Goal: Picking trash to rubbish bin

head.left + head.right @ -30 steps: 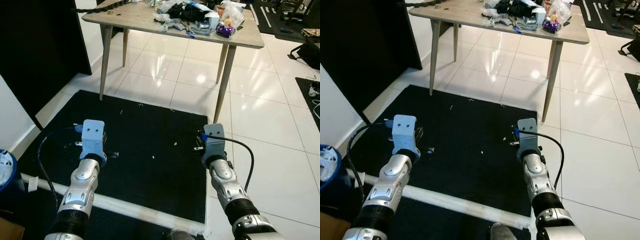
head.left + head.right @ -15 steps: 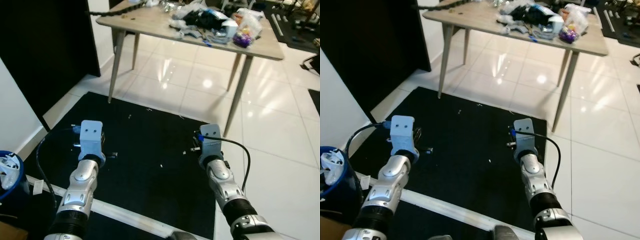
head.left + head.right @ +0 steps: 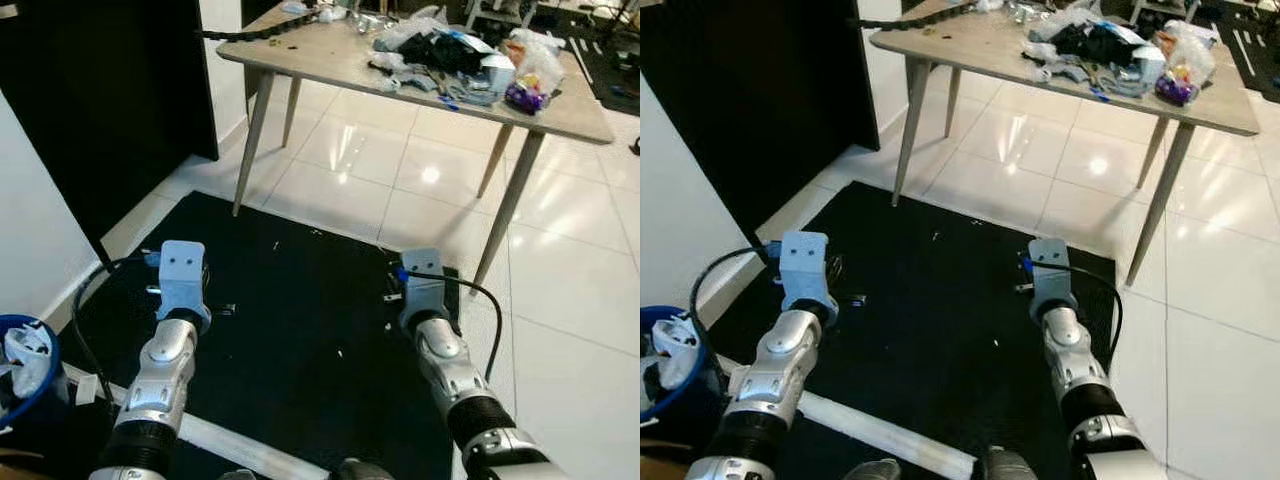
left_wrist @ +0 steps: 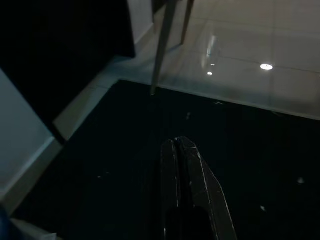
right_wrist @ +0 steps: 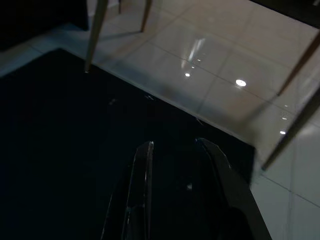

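Observation:
Trash lies in a heap [image 3: 445,55] on a light wooden table [image 3: 330,55] ahead: dark cloth, clear bags and a bag with purple and yellow contents [image 3: 527,88]. A blue rubbish bin [image 3: 22,365] with white trash inside stands at my lower left. Both arms are held forward and low over a black mat [image 3: 290,300]. My left gripper [image 4: 176,143] is shut with nothing in it. My right gripper [image 5: 175,144] is open, its fingers apart and nothing between them. Both hang well short of the table.
A black panel [image 3: 100,80] stands on the left by a white wall. Slanted table legs [image 3: 252,150] [image 3: 507,215] come down at the mat's far edge. A white strip [image 3: 880,432] crosses the mat near my feet. Glossy white tiles [image 3: 570,300] lie to the right.
The view has shifted: the table now lies further to the right and the blue bin shows more at lower left. Both arms keep the same pose.

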Controlling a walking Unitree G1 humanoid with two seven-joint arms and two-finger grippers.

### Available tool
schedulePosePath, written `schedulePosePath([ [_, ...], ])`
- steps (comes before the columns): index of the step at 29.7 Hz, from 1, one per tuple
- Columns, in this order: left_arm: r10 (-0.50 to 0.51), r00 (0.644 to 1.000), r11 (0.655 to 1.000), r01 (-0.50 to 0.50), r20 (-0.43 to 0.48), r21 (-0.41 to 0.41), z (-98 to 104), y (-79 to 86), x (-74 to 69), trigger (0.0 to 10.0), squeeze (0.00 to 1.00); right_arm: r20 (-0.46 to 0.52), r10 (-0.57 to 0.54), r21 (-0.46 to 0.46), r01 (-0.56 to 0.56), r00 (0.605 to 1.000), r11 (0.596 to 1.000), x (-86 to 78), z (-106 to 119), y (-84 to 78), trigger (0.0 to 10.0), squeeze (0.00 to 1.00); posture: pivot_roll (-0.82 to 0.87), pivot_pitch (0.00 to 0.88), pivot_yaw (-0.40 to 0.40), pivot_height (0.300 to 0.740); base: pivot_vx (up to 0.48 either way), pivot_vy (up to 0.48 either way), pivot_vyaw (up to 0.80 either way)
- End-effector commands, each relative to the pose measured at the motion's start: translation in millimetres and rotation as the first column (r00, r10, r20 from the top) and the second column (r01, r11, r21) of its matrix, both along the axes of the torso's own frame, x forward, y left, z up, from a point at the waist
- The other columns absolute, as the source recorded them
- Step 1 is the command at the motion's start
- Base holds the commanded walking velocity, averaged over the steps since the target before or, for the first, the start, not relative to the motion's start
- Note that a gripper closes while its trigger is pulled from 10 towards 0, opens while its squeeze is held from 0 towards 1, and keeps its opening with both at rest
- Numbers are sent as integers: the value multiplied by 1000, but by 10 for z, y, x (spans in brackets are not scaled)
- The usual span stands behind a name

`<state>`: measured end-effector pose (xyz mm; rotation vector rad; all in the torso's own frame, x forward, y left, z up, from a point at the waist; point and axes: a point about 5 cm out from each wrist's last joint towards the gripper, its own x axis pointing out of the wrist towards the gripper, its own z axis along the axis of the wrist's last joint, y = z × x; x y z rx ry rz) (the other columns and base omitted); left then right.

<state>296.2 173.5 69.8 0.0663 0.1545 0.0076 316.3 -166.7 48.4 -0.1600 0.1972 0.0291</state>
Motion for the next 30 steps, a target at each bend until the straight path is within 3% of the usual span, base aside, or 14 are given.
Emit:
schedulePosePath([
  [1,-2,1000,1000,2,-4,1,-11,-7,0,10000,0,-10,-24,9,24,1000,1000,-6,-9,-56,10000,0,2,11,-14,740,292,0,0],
  [14,-3,1000,1000,3,-3,1,-5,-12,14,10000,0,-11,-33,14,33,999,999,-4,-7,-68,10000,0,1,14,-11,740,285,0,-608],
  [30,4,1000,1000,-4,-2,2,3,0,14,10000,0,-7,-30,9,30,1000,1000,-5,-1,-55,10000,0,6,23,-14,740,276,0,0],
])
